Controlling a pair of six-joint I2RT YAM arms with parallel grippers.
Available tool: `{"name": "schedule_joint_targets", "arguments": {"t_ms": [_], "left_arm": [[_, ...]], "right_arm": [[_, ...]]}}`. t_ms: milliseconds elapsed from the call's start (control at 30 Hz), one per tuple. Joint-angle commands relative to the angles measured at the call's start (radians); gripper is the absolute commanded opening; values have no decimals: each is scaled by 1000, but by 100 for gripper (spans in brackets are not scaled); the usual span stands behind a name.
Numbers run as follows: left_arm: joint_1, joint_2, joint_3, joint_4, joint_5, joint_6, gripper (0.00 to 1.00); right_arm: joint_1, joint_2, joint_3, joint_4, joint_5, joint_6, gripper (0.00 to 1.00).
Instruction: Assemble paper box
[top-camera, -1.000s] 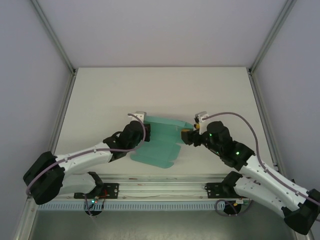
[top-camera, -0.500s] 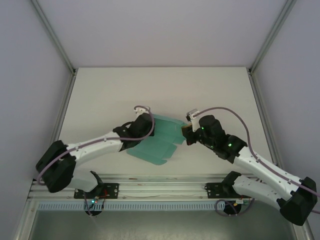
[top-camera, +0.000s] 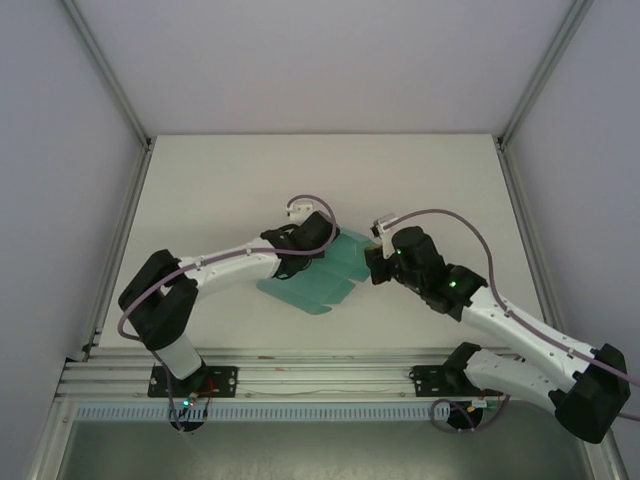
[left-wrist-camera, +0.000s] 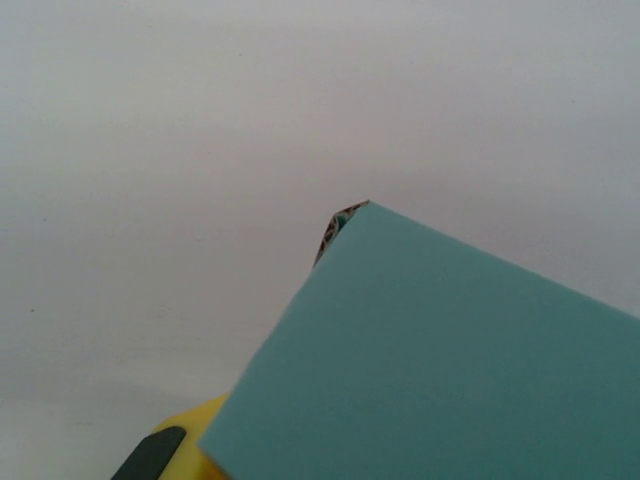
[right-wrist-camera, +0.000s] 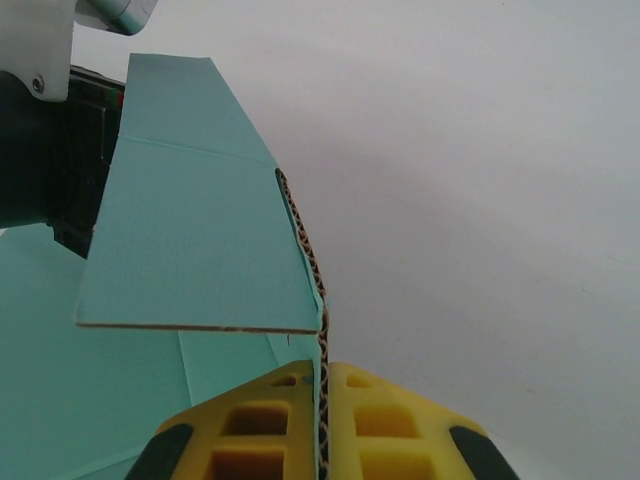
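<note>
The paper box (top-camera: 315, 278) is a teal-green die-cut sheet, partly folded, held just above the white table between both arms. My left gripper (top-camera: 318, 240) is at its far left edge. In the left wrist view the teal card (left-wrist-camera: 450, 370) covers the jaws, with one yellow finger (left-wrist-camera: 185, 448) peeking out under it. My right gripper (top-camera: 372, 263) is at the sheet's right edge. In the right wrist view its yellow fingers (right-wrist-camera: 262, 425) are shut on a corrugated edge of the card (right-wrist-camera: 190, 260), and a flap stands up beyond them.
The white table (top-camera: 250, 180) stretches behind and to both sides of the sheet. Grey walls and aluminium frame posts (top-camera: 110, 70) close it in. A metal rail (top-camera: 320, 380) with the arm bases runs along the near edge.
The left arm has swung right and stretched out, carrying its gripper along the sheet's far edge. The right gripper moved slightly left. The sheet has turned and shifted with them.
</note>
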Motion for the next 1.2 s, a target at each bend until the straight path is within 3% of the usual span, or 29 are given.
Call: {"name": "schedule_joint_targets", "arguments": {"t_ms": [0,67,233,300,400,500,633,800,1033,1167], "left_arm": [[92,49,-1,-195,-329,-18,0],[88,30,-19,-143,-283,47,0],[71,-118,-146,128,-7,195,0],[60,-180,-187,196,52,209,0],[52,-260,-231,251,102,219,0],[50,-298,-237,231,96,211,0],[46,-317,-241,204,66,216,0],[45,-314,-246,202,67,225,0],[43,-302,-243,212,79,225,0],[43,-298,-241,203,67,214,0]], "right_arm": [[1,-28,69,-47,43,13,0],[1,-29,71,-40,38,2,0],[1,-19,60,-20,94,16,3],[1,-29,50,-11,130,21,19],[1,-67,26,13,171,24,36],[1,-124,-2,58,163,20,66],[2,-187,-23,135,177,18,83],[0,-154,41,157,300,4,92],[-2,51,136,18,312,13,95],[0,89,120,58,254,-3,94]]}}
